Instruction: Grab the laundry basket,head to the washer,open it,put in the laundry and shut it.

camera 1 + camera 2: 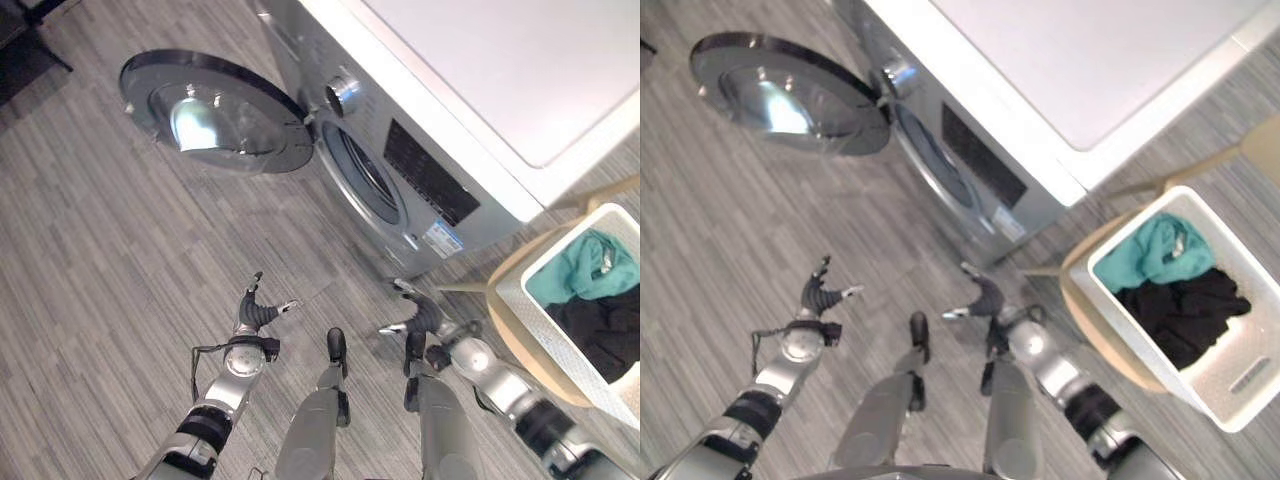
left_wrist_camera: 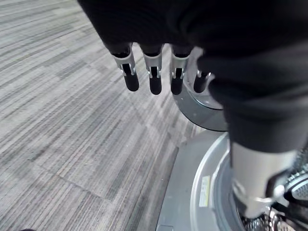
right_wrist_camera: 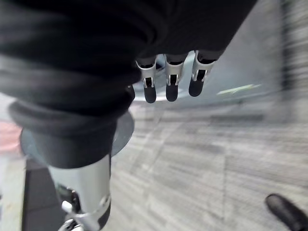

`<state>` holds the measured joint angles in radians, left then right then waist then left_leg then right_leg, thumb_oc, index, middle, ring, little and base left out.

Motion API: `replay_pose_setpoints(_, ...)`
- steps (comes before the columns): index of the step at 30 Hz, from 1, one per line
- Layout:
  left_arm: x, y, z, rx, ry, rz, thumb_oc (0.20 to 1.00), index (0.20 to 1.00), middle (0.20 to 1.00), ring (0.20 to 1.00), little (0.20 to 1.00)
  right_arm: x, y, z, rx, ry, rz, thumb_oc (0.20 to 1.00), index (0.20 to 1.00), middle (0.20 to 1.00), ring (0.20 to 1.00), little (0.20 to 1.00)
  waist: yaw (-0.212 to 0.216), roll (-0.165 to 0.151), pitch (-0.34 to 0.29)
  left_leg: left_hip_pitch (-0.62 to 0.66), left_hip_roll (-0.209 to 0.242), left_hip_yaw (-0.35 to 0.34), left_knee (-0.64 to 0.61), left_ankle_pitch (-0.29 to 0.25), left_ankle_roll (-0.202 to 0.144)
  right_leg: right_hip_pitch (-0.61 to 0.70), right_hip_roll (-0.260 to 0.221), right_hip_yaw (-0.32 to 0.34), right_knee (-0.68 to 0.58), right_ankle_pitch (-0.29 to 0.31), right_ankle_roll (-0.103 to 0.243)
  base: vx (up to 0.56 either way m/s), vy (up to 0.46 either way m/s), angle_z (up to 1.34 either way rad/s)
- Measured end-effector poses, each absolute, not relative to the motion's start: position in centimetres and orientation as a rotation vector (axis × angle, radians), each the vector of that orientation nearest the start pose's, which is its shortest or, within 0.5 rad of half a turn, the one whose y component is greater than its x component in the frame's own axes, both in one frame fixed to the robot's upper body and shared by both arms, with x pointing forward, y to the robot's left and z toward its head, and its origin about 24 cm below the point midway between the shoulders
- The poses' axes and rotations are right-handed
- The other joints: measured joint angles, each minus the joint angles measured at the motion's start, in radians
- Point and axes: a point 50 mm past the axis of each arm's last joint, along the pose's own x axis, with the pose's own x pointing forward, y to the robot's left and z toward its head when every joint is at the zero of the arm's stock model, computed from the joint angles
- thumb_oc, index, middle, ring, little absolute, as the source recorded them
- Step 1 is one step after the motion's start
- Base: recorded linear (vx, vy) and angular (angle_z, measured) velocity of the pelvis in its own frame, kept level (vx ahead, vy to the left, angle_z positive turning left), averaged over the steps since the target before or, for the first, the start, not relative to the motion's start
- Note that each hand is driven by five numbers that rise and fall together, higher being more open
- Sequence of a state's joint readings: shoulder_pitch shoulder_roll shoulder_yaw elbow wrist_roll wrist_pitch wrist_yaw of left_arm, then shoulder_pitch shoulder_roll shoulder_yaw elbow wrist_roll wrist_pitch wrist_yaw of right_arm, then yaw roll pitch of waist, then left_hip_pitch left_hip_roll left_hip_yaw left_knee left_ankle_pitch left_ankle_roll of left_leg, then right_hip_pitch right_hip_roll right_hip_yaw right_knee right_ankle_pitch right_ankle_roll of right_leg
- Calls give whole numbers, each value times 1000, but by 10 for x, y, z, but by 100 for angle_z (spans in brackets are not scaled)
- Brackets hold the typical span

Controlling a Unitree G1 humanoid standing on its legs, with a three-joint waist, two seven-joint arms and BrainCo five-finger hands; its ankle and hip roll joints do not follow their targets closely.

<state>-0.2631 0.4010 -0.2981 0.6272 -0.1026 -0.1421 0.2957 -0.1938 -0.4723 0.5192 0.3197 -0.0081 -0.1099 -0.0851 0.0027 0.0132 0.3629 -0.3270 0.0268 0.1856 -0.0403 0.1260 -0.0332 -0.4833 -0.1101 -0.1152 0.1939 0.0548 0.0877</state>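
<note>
Nearest the camera, both hands hang low over the grey striped floor [image 1: 110, 260], holding nothing. On the left, the left hand [image 1: 254, 312] has its fingers [image 2: 153, 77] spread straight and relaxed, thumb apart, above bare floor. Beyond it, the washer's round door [image 1: 215, 115] stands swung wide open, its glass bowl facing up and out. Next to the door, the washer [image 1: 420, 170] shows its dark drum opening [image 1: 362, 178], a silver knob and a black control panel under a white top. Further right, the right hand [image 1: 985, 297] is likewise loose and open, fingers [image 3: 168, 82] straight, near the washer's front lower edge. At far right, the white laundry basket [image 1: 1230, 385] sits on a tan round stool [image 1: 1085, 305], beside the washer. Inside it lie a teal garment [image 1: 1160, 250] and black clothes [image 1: 1190, 305].
</note>
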Motion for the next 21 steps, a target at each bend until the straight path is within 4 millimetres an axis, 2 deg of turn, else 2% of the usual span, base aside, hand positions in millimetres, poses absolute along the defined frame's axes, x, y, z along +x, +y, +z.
replay_pose_setpoints(2,292,220,-2,458,191,151,1000,1000,1000,1000,1000,259,-173,-4,-640,146,336,1000,1000,1000,1000,1000,-35,-6,6,-1,-1,28,-14,1,6,-5,3,16,-33,31,6,-25,42,-44)
replay_pose_setpoints(4,300,237,6,506,192,196,1000,1000,1000,1000,1000,259,-184,-2,-670,147,306,1000,1000,1000,1000,1000,-56,-8,12,-2,0,44,-26,7,12,-4,7,21,-64,55,6,-33,24,-28)
replay_pose_setpoints(5,311,257,21,564,180,251,1000,1000,1000,1000,1000,257,-194,0,-691,152,282,1000,1000,1000,1000,1000,-82,-15,16,-3,1,57,-37,12,12,-3,12,30,-95,77,6,-42,32,-29)
replay_pose_setpoints(6,315,274,28,610,196,297,1000,1000,1000,1000,1000,259,-200,4,-693,139,259,1000,1000,1000,1000,1000,-88,-17,19,-7,2,66,-40,15,14,-4,15,38,-115,92,6,-32,29,-30)
replay_pose_setpoints(8,325,290,50,618,153,378,1000,1000,1000,1000,1000,257,-208,4,-700,143,226,1000,1000,1000,1000,1000,-102,-20,22,-16,3,77,-40,13,13,-3,17,44,-146,110,7,-19,15,-17)
replay_pose_setpoints(9,328,309,66,657,142,439,1000,1000,1000,1000,1000,258,-211,10,-695,117,202,1000,1000,1000,1000,1000,-111,-22,25,-28,4,80,-40,14,14,-3,20,45,-172,125,5,-15,8,-9)
replay_pose_setpoints(11,327,337,93,672,105,558,1000,1000,1000,1000,1000,258,-214,19,-685,71,173,1000,1000,1000,1000,1000,-138,-35,36,-38,6,85,-40,17,18,-1,25,46,-210,149,1,-1,9,-9)
replay_pose_setpoints(12,325,344,97,681,106,587,1000,1000,1000,1000,1000,257,-215,22,-677,57,161,1000,1000,1000,1000,1000,-139,-36,41,-40,7,87,-40,17,18,0,27,46,-218,157,-2,17,9,-9)
replay_pose_setpoints(14,324,352,105,691,99,627,1000,1000,1000,1000,1000,256,-219,28,-661,34,134,1000,1000,1000,1000,1000,-141,-37,55,-43,9,88,-41,16,17,7,30,45,-237,164,-9,12,5,-2)
replay_pose_setpoints(21,318,359,100,732,125,673,1000,1000,1000,1000,1000,259,-217,45,-624,-47,98,1000,1000,1000,1000,1000,-135,-40,65,-47,18,74,-41,15,15,21,37,27,-256,165,-10,32,14,4)
